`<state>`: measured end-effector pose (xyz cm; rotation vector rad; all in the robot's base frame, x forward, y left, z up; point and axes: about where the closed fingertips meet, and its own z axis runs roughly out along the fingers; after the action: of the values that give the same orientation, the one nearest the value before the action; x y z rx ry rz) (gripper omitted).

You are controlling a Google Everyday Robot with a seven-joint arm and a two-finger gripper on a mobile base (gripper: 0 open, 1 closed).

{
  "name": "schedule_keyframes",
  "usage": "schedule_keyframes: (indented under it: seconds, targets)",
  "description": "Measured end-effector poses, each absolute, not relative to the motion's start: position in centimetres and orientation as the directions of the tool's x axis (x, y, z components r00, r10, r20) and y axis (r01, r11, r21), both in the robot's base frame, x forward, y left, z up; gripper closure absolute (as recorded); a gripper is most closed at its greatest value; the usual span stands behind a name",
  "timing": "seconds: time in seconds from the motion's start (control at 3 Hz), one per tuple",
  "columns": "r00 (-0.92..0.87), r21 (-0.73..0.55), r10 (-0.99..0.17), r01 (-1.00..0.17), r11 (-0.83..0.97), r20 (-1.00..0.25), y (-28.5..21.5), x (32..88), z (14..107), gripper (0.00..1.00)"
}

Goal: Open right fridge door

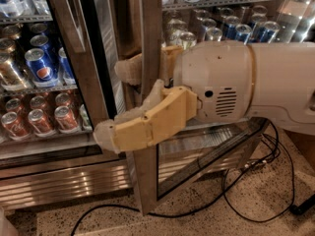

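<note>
Camera view: the door frame sits between the gripper's open fingers, and contact could be lost on smooth steel if pulled off the hinge arc.
</note>
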<state>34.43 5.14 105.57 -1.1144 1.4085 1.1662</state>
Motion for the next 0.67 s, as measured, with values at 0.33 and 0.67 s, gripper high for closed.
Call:
schedule_keyframes:
  seconds: [0.33, 0.67]
  targets:
    - [-0.124, 0.112, -0.083, -0.984, 0.136, -0.989, 5.00, 34.12, 105.60, 0.00]
    - [-0.116, 0.099, -0.102, -0.983, 0.156, -0.988, 4.34, 33.79, 105.34, 0.00]
